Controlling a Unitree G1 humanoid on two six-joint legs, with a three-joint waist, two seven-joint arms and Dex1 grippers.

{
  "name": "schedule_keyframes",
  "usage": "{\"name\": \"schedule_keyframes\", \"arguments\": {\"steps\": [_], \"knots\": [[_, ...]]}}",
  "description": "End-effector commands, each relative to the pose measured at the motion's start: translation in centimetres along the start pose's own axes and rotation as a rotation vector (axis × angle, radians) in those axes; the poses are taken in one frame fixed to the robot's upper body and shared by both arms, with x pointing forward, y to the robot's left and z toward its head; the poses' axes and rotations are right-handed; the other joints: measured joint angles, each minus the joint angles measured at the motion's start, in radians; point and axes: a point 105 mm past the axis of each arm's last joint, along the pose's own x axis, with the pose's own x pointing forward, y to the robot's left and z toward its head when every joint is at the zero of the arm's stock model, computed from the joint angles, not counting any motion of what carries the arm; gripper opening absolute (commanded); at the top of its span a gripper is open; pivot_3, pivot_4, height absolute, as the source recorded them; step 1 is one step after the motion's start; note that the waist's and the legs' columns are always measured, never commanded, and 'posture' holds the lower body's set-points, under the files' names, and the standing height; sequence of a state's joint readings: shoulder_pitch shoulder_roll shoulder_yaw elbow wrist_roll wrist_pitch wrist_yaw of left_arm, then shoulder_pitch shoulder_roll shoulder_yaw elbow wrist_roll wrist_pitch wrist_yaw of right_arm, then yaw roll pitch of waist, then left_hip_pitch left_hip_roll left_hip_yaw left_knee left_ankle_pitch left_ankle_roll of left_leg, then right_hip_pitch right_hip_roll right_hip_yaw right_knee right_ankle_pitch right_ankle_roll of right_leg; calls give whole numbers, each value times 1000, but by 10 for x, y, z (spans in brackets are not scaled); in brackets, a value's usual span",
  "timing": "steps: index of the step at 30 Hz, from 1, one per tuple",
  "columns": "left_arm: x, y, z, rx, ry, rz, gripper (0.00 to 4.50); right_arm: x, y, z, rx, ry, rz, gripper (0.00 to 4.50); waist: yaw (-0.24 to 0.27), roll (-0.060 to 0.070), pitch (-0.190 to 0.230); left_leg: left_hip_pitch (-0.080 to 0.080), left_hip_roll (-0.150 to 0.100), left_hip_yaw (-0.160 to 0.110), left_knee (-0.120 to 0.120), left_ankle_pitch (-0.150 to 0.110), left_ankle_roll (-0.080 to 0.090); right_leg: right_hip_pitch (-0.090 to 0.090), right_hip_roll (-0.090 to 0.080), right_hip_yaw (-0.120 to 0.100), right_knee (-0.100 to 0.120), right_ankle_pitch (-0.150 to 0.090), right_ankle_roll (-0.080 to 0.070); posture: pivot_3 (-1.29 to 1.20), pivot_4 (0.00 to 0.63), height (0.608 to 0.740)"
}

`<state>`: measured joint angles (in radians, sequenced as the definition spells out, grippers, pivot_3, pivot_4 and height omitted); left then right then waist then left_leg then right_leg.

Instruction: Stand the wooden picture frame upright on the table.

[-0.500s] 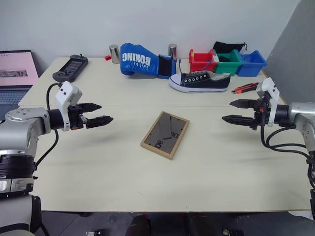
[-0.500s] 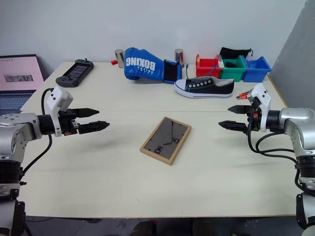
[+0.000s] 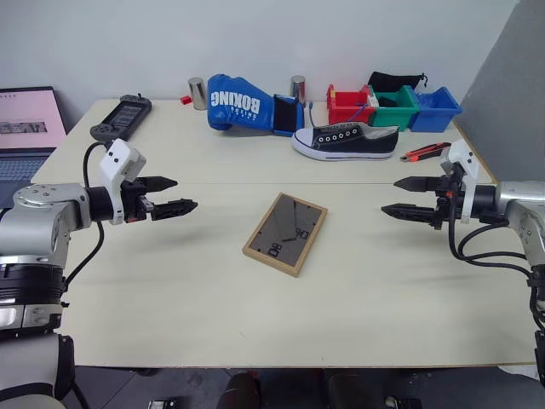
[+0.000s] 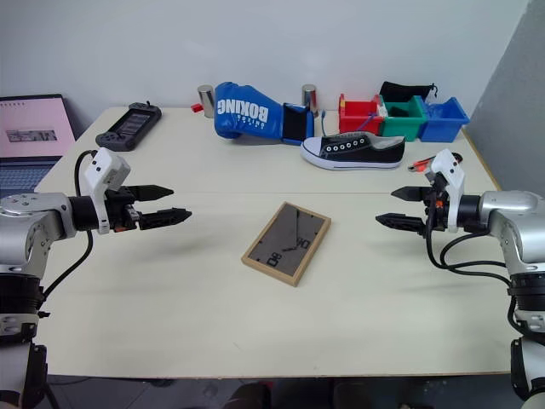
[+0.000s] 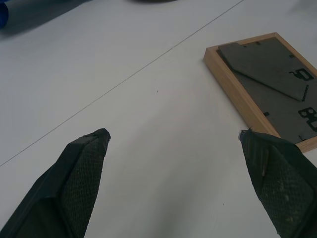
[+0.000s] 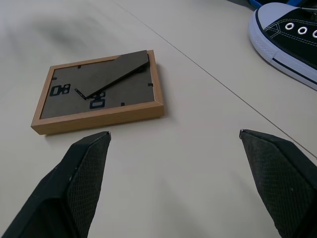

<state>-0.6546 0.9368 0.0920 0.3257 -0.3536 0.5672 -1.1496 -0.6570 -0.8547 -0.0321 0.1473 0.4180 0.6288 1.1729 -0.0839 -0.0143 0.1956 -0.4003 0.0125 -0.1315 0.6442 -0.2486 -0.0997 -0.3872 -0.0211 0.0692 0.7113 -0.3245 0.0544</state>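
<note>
The wooden picture frame (image 3: 285,233) lies flat, face down, in the middle of the table (image 3: 213,290), its dark grey back and folded stand facing up. It also shows in the left wrist view (image 5: 270,84) and the right wrist view (image 6: 101,90). My left gripper (image 3: 174,194) hovers open above the table well to the left of the frame, pointing toward it. My right gripper (image 3: 400,196) hovers open well to the frame's right, also pointing at it. Neither holds or touches anything.
Along the far edge stand a blue boxing glove (image 3: 243,104), a black sneaker (image 3: 345,141), red, green and blue bins (image 3: 392,107), two metal cylinders and a handheld console (image 3: 122,117). A red-handled cutter (image 3: 424,152) lies by the right edge. A laptop (image 3: 25,128) is at far left.
Both arms have shifted only slightly; the right gripper sits a touch lower and nearer the frame. The frame has not moved and both grippers stay open.
</note>
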Motion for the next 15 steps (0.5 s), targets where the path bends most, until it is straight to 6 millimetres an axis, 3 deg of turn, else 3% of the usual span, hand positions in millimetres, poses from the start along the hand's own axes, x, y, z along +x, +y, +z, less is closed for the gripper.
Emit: {"name": "schedule_keyframes", "arguments": {"steps": [1, 14, 15], "knots": [[-2, 0, 10, 10, -23, -8, 4500, -4, 5, 11, -34, -30, 4, 4423, 0, 0, 0, 0, 0, 0, 0, 0, 0, 0, 0, 0, 0, 0, 0, 0, 150, 740], [3, -5, 4, 1, -13, -35, 4500, 1, 3, 10, -31, -33, -13, 4423, 0, 0, 0, 0, 0, 0, 0, 0, 0, 0, 0, 0, 0, 0, 0, 0, 150, 740], [3, -5, 4, -6, -16, -37, 4500, 2, 4, 9, -28, -34, -14, 4247, 0, 0, 0, 0, 0, 0, 0, 0, 0, 0, 0, 0, 0, 0, 0, 0, 150, 740]]}}
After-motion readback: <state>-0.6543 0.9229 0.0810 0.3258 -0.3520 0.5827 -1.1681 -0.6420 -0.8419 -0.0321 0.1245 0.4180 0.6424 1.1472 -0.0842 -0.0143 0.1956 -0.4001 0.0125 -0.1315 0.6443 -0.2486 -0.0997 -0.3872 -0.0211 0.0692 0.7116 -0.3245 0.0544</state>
